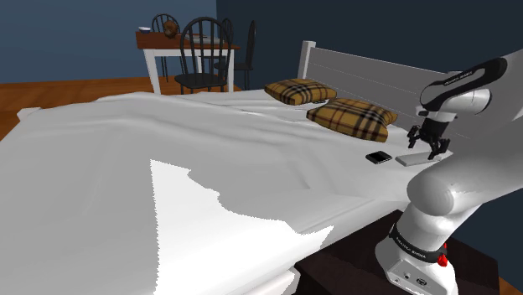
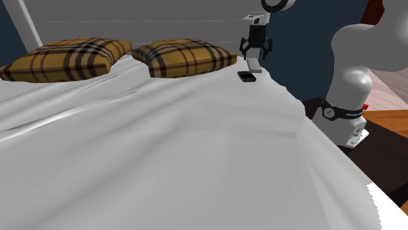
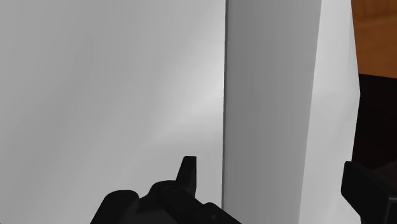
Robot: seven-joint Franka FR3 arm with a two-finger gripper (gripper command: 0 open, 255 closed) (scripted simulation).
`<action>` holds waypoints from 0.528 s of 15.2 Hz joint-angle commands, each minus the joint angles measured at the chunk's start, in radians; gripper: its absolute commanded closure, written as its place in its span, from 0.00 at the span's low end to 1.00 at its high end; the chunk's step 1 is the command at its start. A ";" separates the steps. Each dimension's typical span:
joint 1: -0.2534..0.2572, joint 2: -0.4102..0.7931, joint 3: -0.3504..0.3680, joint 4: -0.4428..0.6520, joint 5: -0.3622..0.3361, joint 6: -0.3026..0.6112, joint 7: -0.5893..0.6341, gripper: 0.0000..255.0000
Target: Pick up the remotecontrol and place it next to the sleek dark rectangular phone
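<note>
Your gripper point(image 1: 428, 150) hangs low over the bed point(image 1: 168, 142), at the edge nearest the stand point(image 1: 352, 270). It points down at the remote control point(image 1: 411, 159).

Gripper state: released. In the wrist view you see the fingers point(image 3: 187, 173) spread wide, one on each side of the remote control point(image 3: 270, 114). There is a gap between each fingertip and the remote's long edges, so nothing is grasped.

The remote control is drawn as a plain pale grey slab. It lies flat on the white sheet, near the headboard point(image 1: 369, 71) and close to the bed's side edge.

The phone point(image 1: 379, 157) is a small dark rectangle, also flat on the sheet. It sits just beside the remote, on the side toward the shoulder view's left. The two are close, but you cannot tell whether they touch. In the second exterior view the phone point(image 2: 246, 77) lies nearer the camera than the remote control point(image 2: 254, 66).

Two tan plaid pillows point(image 1: 352, 117) rest against the headboard, near the phone.
</note>
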 commanded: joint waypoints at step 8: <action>-0.028 -0.063 0.059 0.044 -0.007 -0.107 0.013 0.00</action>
